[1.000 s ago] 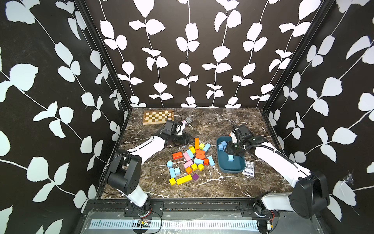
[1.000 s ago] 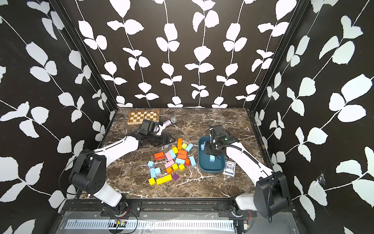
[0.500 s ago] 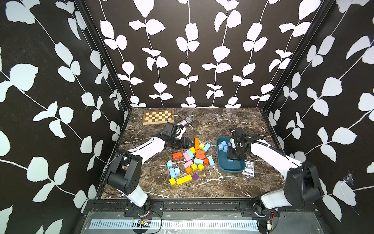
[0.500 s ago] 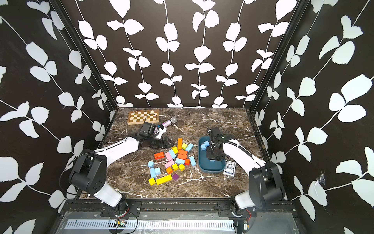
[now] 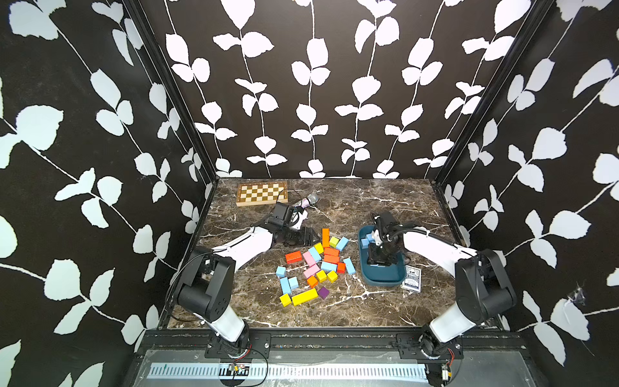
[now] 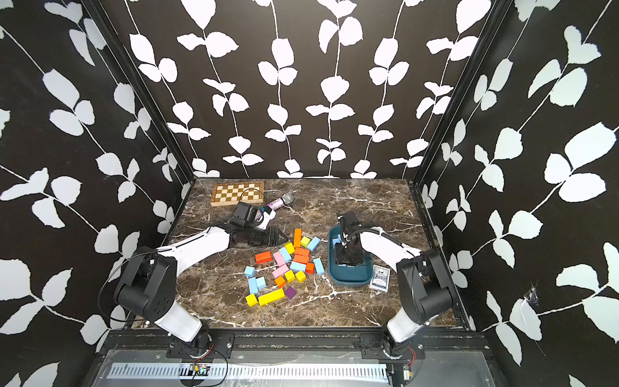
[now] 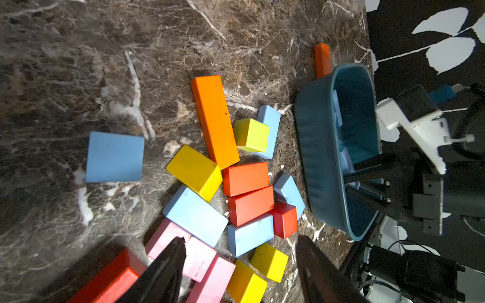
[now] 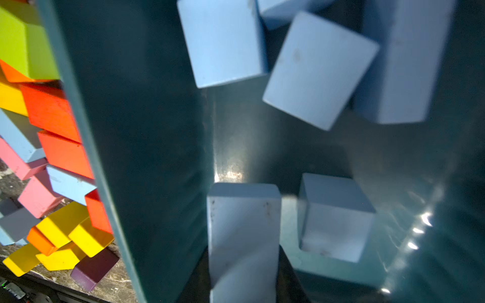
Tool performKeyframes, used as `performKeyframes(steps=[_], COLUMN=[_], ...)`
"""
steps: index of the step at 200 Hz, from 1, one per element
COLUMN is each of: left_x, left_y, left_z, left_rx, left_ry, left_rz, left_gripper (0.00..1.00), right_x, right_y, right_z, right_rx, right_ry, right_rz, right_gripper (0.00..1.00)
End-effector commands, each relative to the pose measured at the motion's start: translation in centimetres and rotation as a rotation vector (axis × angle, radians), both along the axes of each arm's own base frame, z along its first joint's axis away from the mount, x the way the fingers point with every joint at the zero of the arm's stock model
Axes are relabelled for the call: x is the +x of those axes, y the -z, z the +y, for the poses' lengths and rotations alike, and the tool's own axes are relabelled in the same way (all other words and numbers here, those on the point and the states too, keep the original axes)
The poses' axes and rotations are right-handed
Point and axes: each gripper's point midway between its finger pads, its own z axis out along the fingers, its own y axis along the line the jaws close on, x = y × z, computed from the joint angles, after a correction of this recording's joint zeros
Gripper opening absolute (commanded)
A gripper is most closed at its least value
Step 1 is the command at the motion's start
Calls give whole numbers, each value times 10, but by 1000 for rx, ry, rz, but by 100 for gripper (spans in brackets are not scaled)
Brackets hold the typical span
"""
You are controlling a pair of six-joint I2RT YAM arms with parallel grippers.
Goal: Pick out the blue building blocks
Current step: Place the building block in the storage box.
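Several blue building blocks [image 5: 349,265] [image 7: 195,215] lie among the mixed pile at mid-table, and another blue block [image 7: 114,157] sits apart from it. More blue blocks [image 8: 319,70] rest inside the dark teal tray [image 5: 382,283] [image 8: 147,131]. My right gripper [image 5: 376,263] [image 8: 242,262] reaches down into the tray, shut on a long blue block [image 8: 242,230] beside a blue cube [image 8: 336,215]. My left gripper [image 5: 313,234] [image 7: 240,238] hovers open over the pile's far left edge, holding nothing.
Orange [image 5: 325,237], pink, yellow [image 5: 304,296] and purple [image 5: 323,292] blocks are mixed into the pile. A chessboard [image 5: 262,193] and a microphone [image 5: 306,201] lie at the back left. A card deck [image 5: 412,278] sits right of the tray.
My right gripper has swung from above the tray's far end down into its middle, still shut on the blue block. The left arm has barely moved.
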Motion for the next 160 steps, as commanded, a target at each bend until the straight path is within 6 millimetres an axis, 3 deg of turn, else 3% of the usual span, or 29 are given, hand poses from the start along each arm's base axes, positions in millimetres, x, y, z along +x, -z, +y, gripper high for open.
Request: performKeyframes(steps=[1,81,113,155,160], left_x=[1,0,0,0,0], left_y=[-3,-8,-7,-7,-7], left_z=[2,3,3,3,4], left_rx=[11,15,16,18,18], left_ry=[5,12,13,12,12], left_rz=[-13,-30,-30,-30,-32], left_gripper=[69,69,69,69,69], right_x=[7,14,15,22,25], right_y=[3,15,1,-28,-42], right_z=[12,13,9,10,12], right_rx=[21,-22,-47,-55,-38], right_ry=[-30,-29,-23,-9,-6], right_rz=[-8,-7,-38,-116,-156], right_gripper=[23,37,48,50,50])
